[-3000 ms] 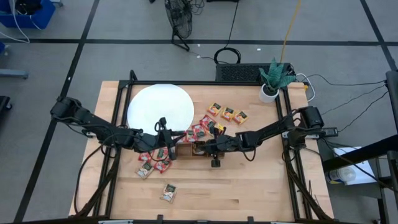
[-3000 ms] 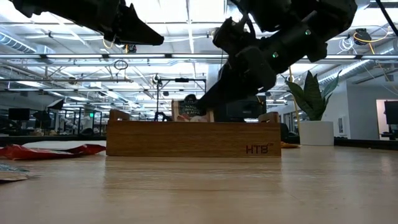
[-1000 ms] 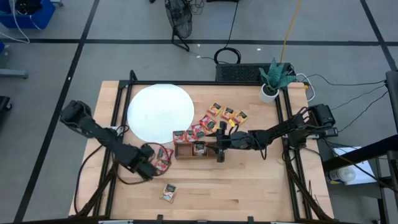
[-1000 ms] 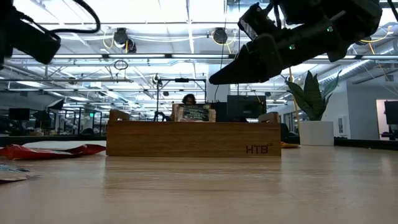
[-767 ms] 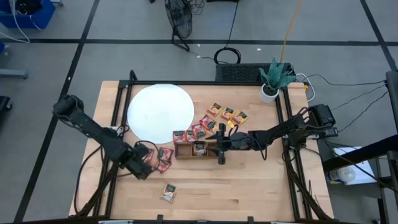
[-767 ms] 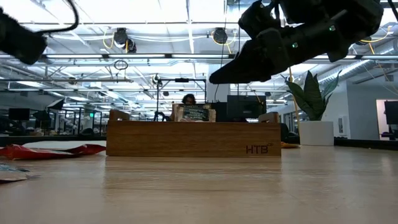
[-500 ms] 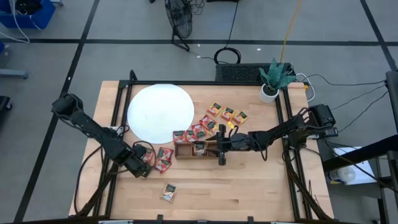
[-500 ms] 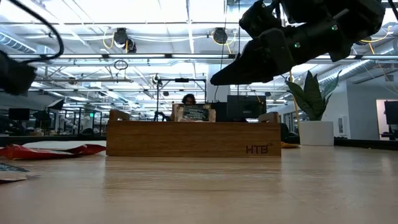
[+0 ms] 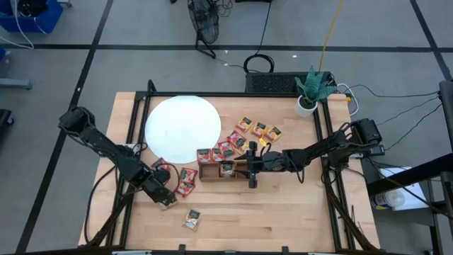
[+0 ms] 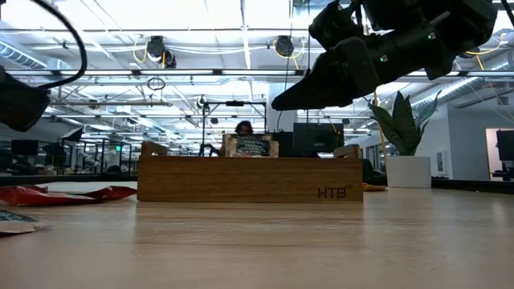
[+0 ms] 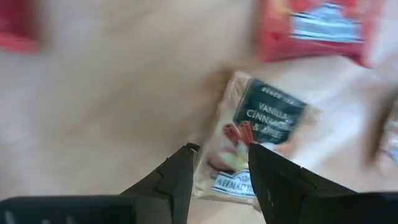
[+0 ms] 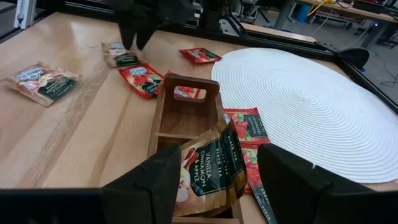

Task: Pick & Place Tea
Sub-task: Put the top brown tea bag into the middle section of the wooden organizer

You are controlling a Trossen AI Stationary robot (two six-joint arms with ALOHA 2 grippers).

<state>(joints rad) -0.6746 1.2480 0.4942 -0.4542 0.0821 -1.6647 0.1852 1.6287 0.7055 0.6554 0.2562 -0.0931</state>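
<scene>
My left gripper (image 9: 168, 197) points down, open, over a pale green-white tea sachet (image 11: 261, 137) lying flat on the table near the front left; its fingertips (image 11: 189, 149) stand above one end of the sachet. My right gripper (image 9: 249, 164) hangs open over the right end of the wooden tray (image 9: 212, 176), a little above it (image 10: 277, 103). A pale sachet (image 12: 211, 168) stands leaning in the tray's middle compartment, ahead of the right fingers and apart from them. Red sachets (image 9: 187, 180) lie beside the left gripper. Another pale one (image 9: 191, 219) lies nearer the front edge. My left gripper comes at the pale sachet's end (image 11: 227, 168) from above, with one finger over each side of it. Whether the fingertips touch the sachet, I cannot tell. The sachet lies flat on the table.
A white woven disc (image 9: 182, 128) lies at the far left. More red and orange-yellow sachets (image 9: 256, 129) lie behind the tray. A potted plant (image 9: 308, 91) stands at the far right corner. Bare table lies along the near edge and to the right.
My left gripper has gone down and toward the table's near edge, and has tipped from slanting to pointing steeply down over the pale sachet. My right gripper has opened and let a pale sachet down into the tray.
</scene>
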